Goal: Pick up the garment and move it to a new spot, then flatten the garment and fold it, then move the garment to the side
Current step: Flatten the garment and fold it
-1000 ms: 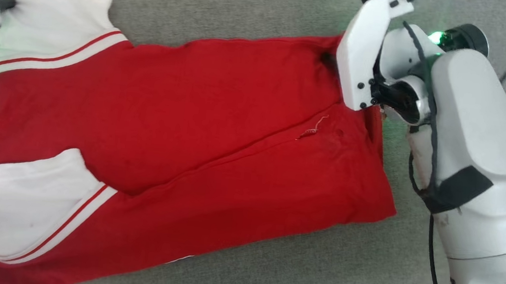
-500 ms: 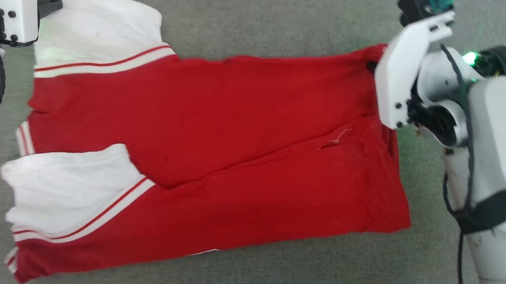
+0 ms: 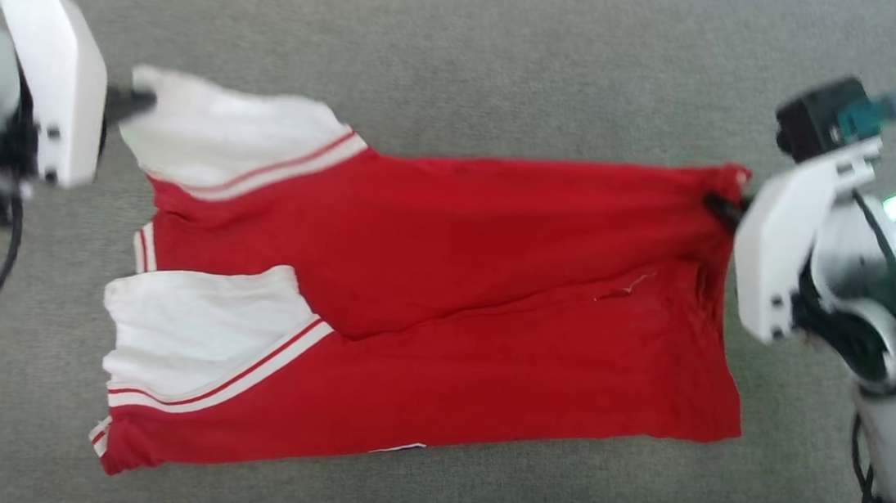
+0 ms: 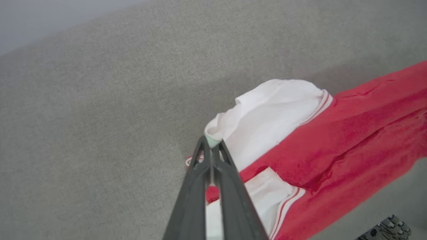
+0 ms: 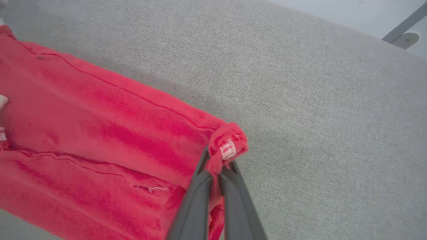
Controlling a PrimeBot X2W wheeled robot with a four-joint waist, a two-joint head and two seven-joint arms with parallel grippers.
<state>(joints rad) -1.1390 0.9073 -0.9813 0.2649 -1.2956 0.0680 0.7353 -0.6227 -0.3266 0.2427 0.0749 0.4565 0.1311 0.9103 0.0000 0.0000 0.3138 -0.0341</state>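
I've got the garment [image 3: 445, 284] laid lengthwise across the grey pad [image 3: 467, 48], white sleeve ends on my left, red hem on my right. It's doubled over, with a long crease running across the middle.

Left gripper [image 3: 136, 100]: jaws together, clamped on the far-left corner of the far white sleeve [image 3: 237, 137]. In the left wrist view the fingers [image 4: 230, 186] are pressed tight and a bunched bit of white fabric pokes out just past the tips. The rest of the sleeve fans off to the right of the tips.

Right gripper [image 3: 719, 205]: jaws together too, pinched on the far-right red corner. In the right wrist view the fingers [image 5: 196, 200] are closed on a wad of red cloth with a small white-marked tag [image 5: 228, 150] sticking up above the tips. The body of the shirt spreads to the left of them.

So the far long edge runs straight between my two grips, pulled fairly taut. There's a shadow on the pad under it at both ends, so it is lifted well up. The near half lies flat on the pad, near sleeve [image 3: 197, 334] toward my left, with striped trim. Loose pale thread [image 3: 624, 288] on the red near the right end. The head view is blurred, so no lettering is readable.
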